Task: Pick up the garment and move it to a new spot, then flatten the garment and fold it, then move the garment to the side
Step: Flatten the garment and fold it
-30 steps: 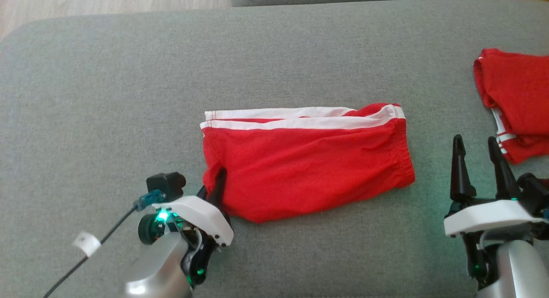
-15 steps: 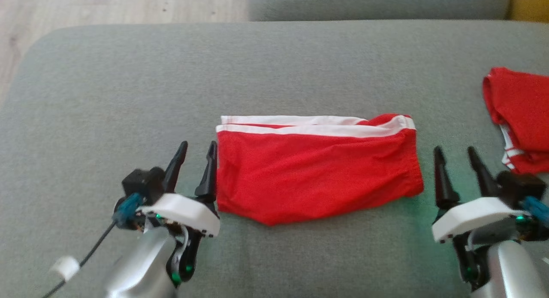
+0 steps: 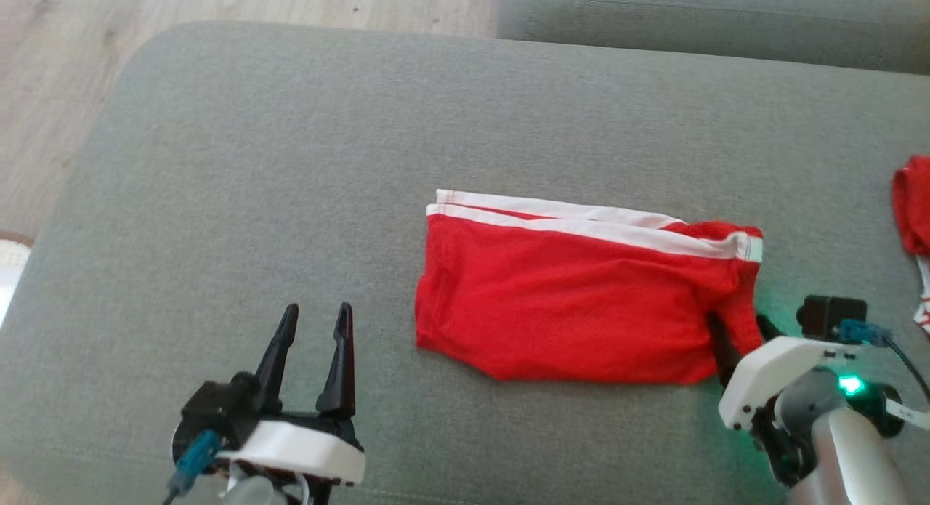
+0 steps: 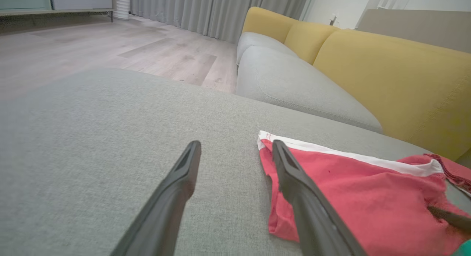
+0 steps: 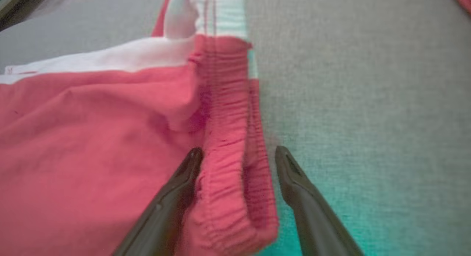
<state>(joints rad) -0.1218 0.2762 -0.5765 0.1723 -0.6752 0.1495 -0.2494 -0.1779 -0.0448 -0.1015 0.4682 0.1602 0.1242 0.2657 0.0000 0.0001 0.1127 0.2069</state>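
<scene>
**Left backs off, right moves in**

Since half a second earlier, the left gripper (image 3: 317, 309) had drawn away from the garment (image 3: 567, 309) and hovered over the near left part of the grey cushion (image 3: 290, 163), its fingers spread. The right gripper (image 5: 238, 151) had moved in at the cushion's near right part, fingers parted astride the elastic waistband (image 5: 224, 112), one touching the cloth. The red garment lay folded and flat near the cushion's middle, white stripes along its far edge.
</scene>
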